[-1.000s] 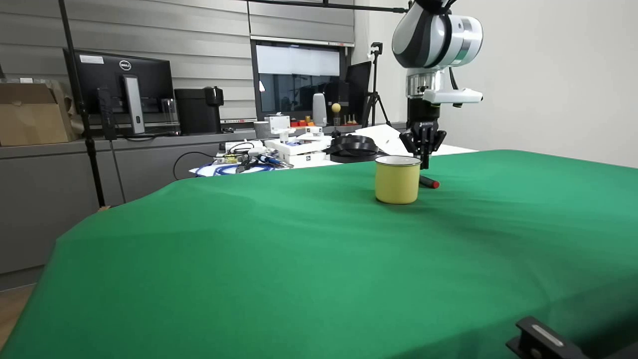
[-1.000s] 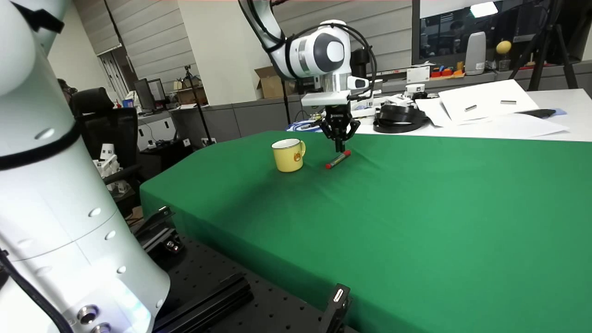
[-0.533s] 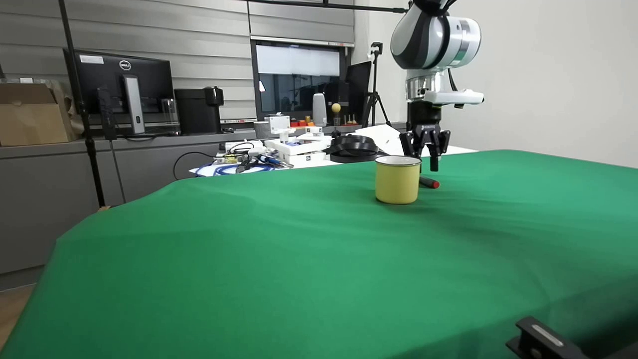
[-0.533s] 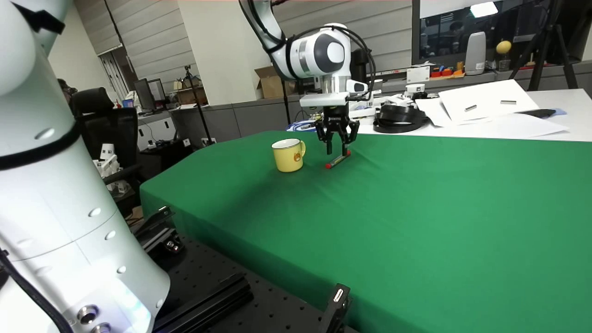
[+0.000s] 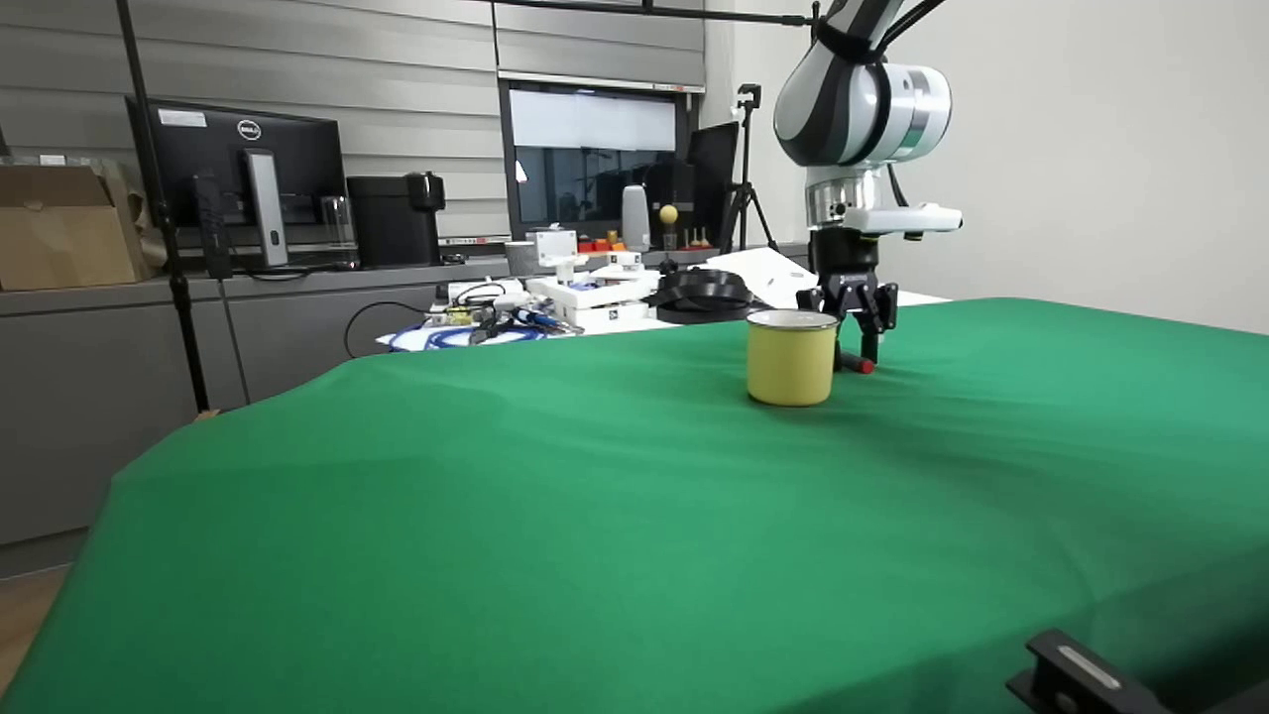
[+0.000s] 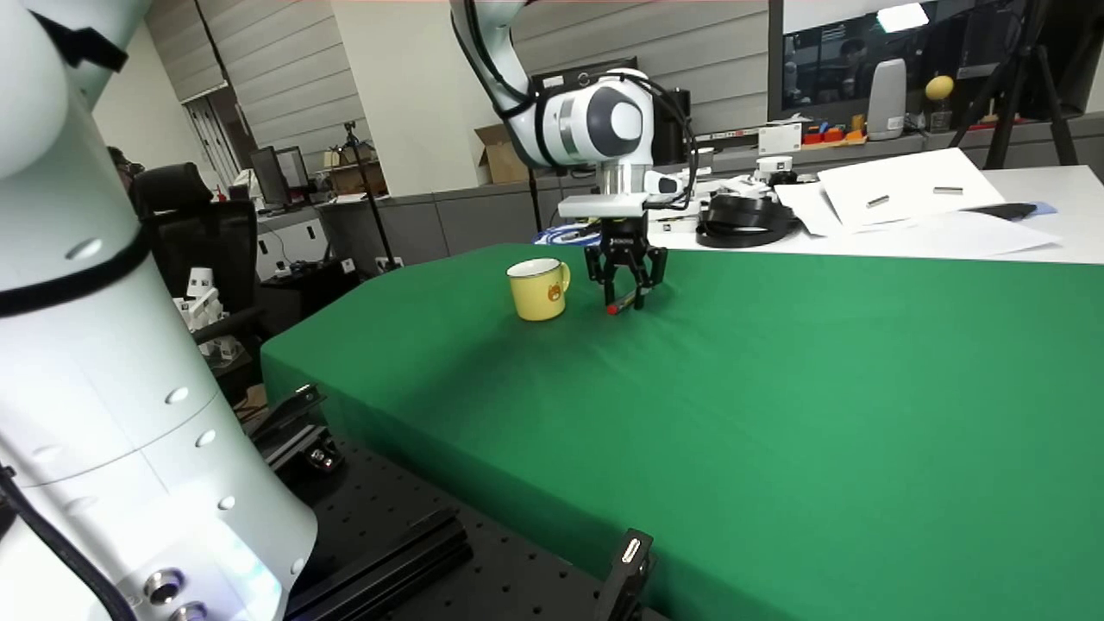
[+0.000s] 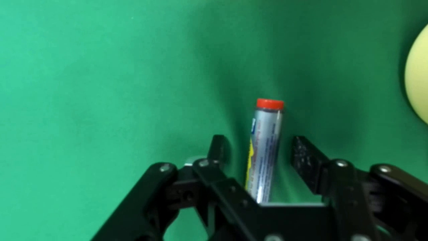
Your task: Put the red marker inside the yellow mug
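The red marker (image 7: 266, 134) lies on the green cloth. It has a silver printed body and a red end; its lower part is hidden by my gripper in the wrist view. Its red tip shows in both exterior views (image 5: 865, 367) (image 6: 612, 309). My gripper (image 7: 258, 144) is open and pointed down, one finger on each side of the marker, with a gap to it on both sides. The gripper is low at the cloth in both exterior views (image 5: 854, 361) (image 6: 624, 304). The yellow mug (image 6: 536, 293) stands upright beside the gripper; its edge shows at right in the wrist view (image 7: 419, 77).
The green cloth (image 6: 776, 405) covers the table. Behind it, a white table holds papers (image 6: 906, 190), a black coil (image 6: 746, 222) and cables. Black clamps (image 6: 630, 569) are at the table's near edge, by the white robot base (image 6: 147, 388).
My gripper has opened from shut and has moved down, so that its fingers are now around the marker. The marker and the mug have not moved.
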`<state>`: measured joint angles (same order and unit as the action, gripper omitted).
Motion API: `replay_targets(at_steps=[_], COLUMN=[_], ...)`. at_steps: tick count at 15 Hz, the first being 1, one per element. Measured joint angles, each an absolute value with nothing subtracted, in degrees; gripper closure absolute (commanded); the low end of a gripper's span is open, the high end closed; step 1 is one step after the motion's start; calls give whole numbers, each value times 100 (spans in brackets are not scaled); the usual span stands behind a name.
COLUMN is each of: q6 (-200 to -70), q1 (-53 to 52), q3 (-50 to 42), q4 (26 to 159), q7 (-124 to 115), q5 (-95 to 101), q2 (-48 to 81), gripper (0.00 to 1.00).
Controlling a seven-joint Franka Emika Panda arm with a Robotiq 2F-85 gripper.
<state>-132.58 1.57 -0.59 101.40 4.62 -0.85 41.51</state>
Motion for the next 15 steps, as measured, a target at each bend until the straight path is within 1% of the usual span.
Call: replay_targets(at_steps=[1, 3, 4, 5, 6, 12, 15], q6=[-13227, -13193, -13176, -13171, -13171, -13144, -12728], q1=[147, 107, 84, 59, 35, -17, -29], q3=[-59, -70, -76, -76, -79, -104, -138], q4=[10117, 10077, 10055, 10047, 10042, 9908, 9611], q7=[462, 452, 451, 450, 449, 447, 338], q5=[-68, 41, 88, 117, 135, 235, 235], q2=[4151, 4151, 4152, 4153, 4155, 4156, 4153], gripper=[83, 95, 99, 95, 95, 95, 95])
